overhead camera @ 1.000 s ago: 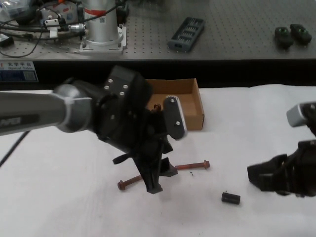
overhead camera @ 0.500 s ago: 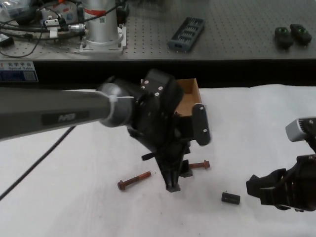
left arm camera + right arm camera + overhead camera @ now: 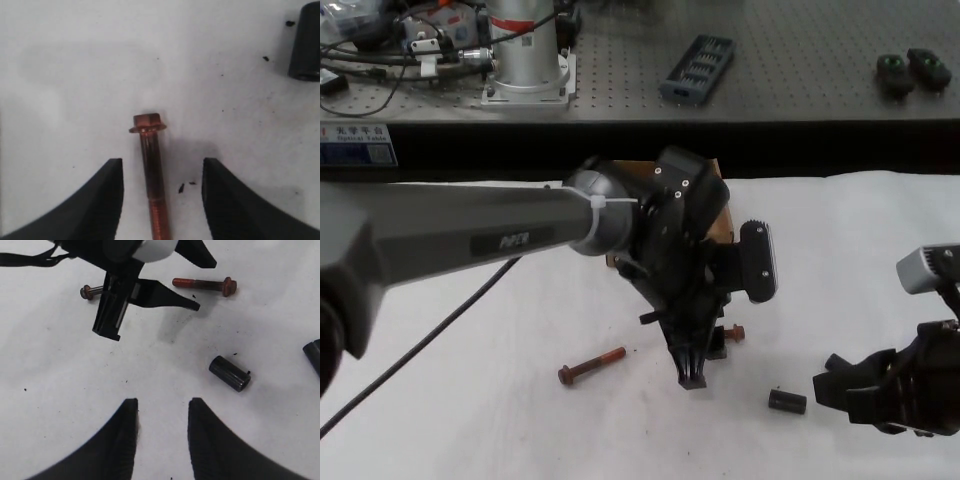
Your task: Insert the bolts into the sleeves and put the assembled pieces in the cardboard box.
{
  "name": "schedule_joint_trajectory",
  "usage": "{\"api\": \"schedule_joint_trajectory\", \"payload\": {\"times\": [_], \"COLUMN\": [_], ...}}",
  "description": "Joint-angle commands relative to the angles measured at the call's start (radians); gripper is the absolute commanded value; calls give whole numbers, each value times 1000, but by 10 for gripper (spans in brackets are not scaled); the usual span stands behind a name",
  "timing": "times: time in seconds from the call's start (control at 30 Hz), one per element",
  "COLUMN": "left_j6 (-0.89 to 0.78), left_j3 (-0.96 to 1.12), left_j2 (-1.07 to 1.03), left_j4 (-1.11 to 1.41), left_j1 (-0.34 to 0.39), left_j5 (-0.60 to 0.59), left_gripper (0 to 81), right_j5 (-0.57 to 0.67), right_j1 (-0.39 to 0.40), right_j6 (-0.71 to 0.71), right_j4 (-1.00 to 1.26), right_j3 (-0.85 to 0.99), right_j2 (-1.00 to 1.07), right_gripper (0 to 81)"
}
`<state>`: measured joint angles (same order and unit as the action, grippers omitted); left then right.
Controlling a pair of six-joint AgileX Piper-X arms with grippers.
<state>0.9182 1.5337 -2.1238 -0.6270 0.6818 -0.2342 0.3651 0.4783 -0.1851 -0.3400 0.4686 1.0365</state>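
A copper bolt (image 3: 150,165) lies on the white cloth between the fingers of my open left gripper (image 3: 162,162), its head just past the tips. From above, the left gripper (image 3: 703,362) points down over that bolt, whose head (image 3: 734,331) sticks out beside it. A second bolt (image 3: 592,366) lies to its left. A short black sleeve (image 3: 787,402) lies between the two grippers. My right gripper (image 3: 828,385) hovers low at the right, open and holding nothing. In the right wrist view it (image 3: 163,402) faces the sleeve (image 3: 229,373), a bolt (image 3: 205,285) and the left gripper (image 3: 151,320).
The cardboard box (image 3: 723,222) stands behind the left arm, mostly hidden by it. Another dark piece (image 3: 312,357) shows at the edge of the right wrist view. A perforated bench with equipment (image 3: 525,50) runs along the back.
The left arm has swung to the right, from near the left bolt to over the right bolt. The right gripper has sunk slightly.
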Motion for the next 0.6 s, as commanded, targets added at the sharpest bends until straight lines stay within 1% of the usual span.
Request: {"api": "schedule_joint_trajectory", "payload": {"times": [0.0, 0.3, 0.57], "left_j6": [9, 9, 9], "left_j3": [35, 89, 93], "left_j2": [-5, -59, -62], "left_j4": [-8, -57, -84], "left_j1": [2, 2, 2], "left_j5": [6, -5, -5], "left_gripper": [357, 357, 357], "right_j5": [25, 35, 35], "right_j1": [2, 2, 2], "right_j6": [-2, -21, -24], "right_j4": [-8, -24, -54], "right_j3": [3, 3, 3], "right_j2": [-18, -115, -185], "right_gripper": [265, 265, 265]}}
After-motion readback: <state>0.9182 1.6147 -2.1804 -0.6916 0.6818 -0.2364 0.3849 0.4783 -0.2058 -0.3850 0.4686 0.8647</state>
